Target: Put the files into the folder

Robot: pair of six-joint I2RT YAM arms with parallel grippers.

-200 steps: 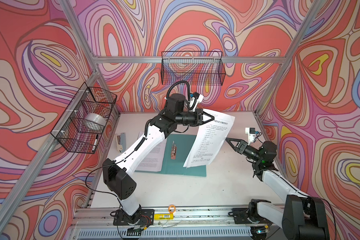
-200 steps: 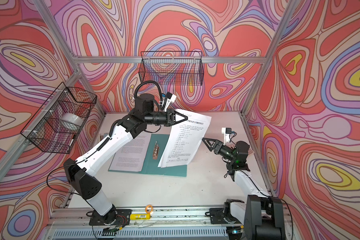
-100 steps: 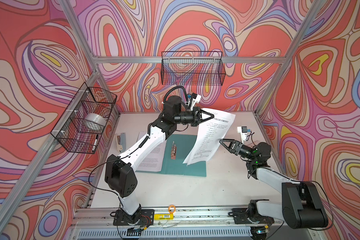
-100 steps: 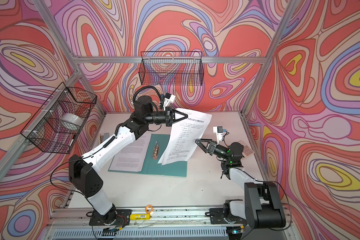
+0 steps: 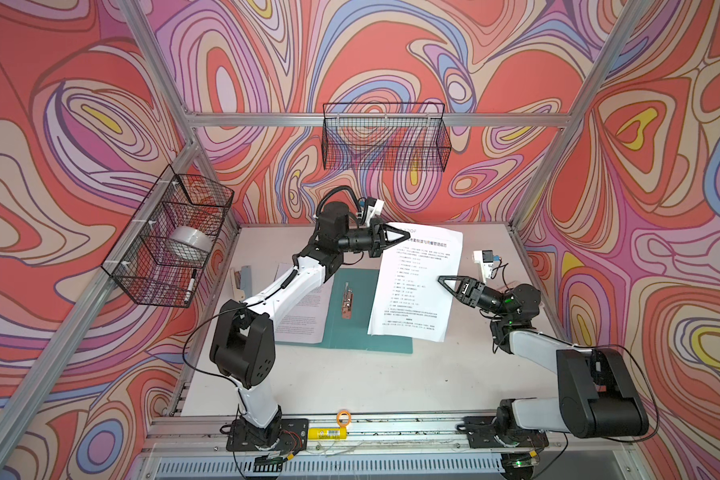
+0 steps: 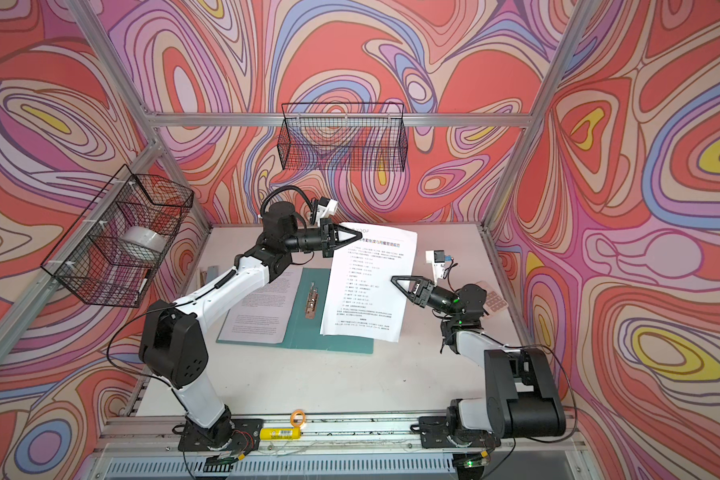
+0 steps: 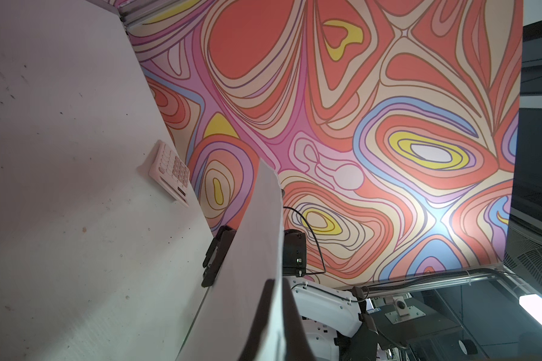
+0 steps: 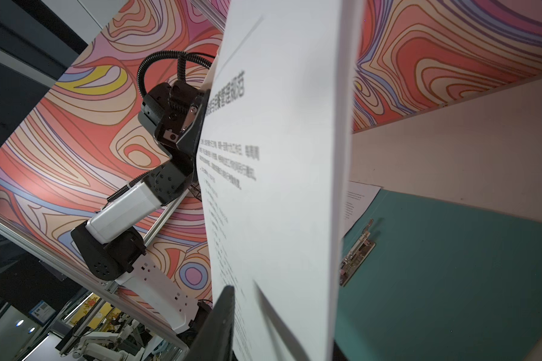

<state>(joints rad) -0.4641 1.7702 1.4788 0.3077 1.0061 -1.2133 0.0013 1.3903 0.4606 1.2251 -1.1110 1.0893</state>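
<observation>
Right wrist: sheet point(image 8: 279, 156) edge inside right tool point(image 8: 246, 295), folder point(image 8: 451, 281) beyond.

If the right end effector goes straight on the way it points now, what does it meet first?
The held sheet: the right end effector points at the sheet's nearest edge and overlaps it in both top views. Whether it touches the paper yet is unclear.

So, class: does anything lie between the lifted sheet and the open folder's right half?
Nothing visible does. The sheet hangs from the left gripper over the folder, whose right half shows bare teal in the right wrist view. The metal clip sits by the spine, aside.
</observation>
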